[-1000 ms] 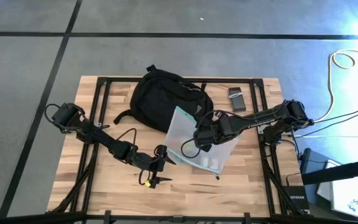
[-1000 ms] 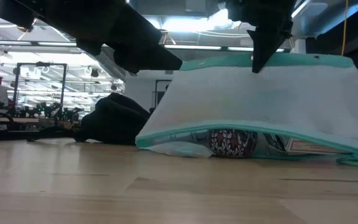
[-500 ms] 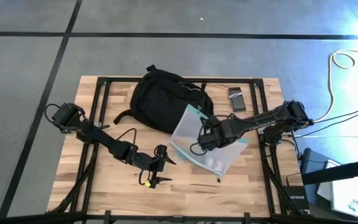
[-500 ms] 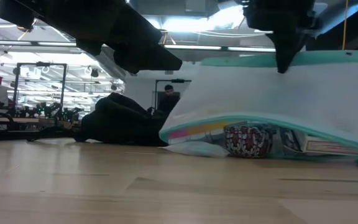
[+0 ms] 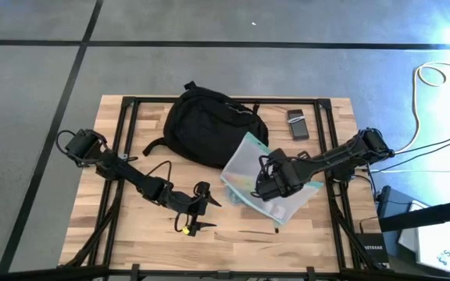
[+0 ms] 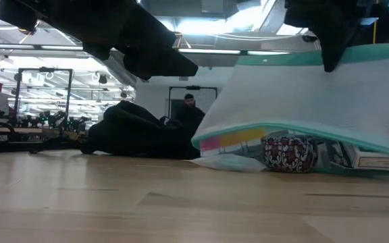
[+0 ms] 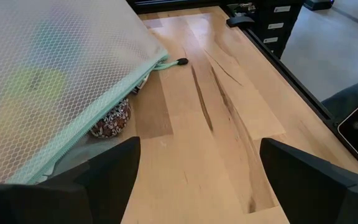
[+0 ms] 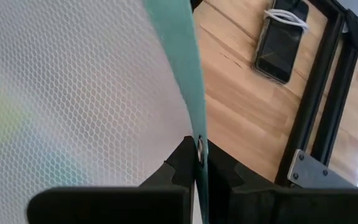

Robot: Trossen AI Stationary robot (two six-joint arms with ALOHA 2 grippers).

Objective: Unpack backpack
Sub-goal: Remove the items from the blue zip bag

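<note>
The black backpack (image 5: 209, 129) lies on its back at the far middle of the table, also in the low view (image 6: 140, 131). A translucent mesh pouch with teal edges (image 5: 268, 181) (image 6: 316, 101) sits just right of it, holding small items, one patterned (image 7: 112, 119). My right gripper (image 5: 276, 181) (image 8: 197, 155) is over the pouch, shut on its teal edge. My left gripper (image 5: 198, 207) (image 7: 197, 174) hangs open above the bare wood, left and near of the pouch, touching nothing. My right gripper pinches the pouch's teal upper edge (image 8: 194, 124) between its two fingers, coming from above and pointing down. The mesh hangs tent-like below the fingers (image 6: 329, 47). The pouch's lower edge (image 6: 275, 145) and its contents rest on the table.
A dark phone (image 5: 298, 125) (image 8: 281, 40) lies near the table's far right edge. The pouch's zip pull (image 7: 182, 61) trails on the wood. Bare tabletop (image 5: 233, 238) stretches along the near edge. The black frame rail (image 8: 328, 74) runs along the right edge.
My right gripper has moved toward the table's right and near edges, staying shut on the pouch's edge. The pouch has been drawn along with it, away from the backpack, with its lower edge sliding along the table. The backpack has stayed where it was.
</note>
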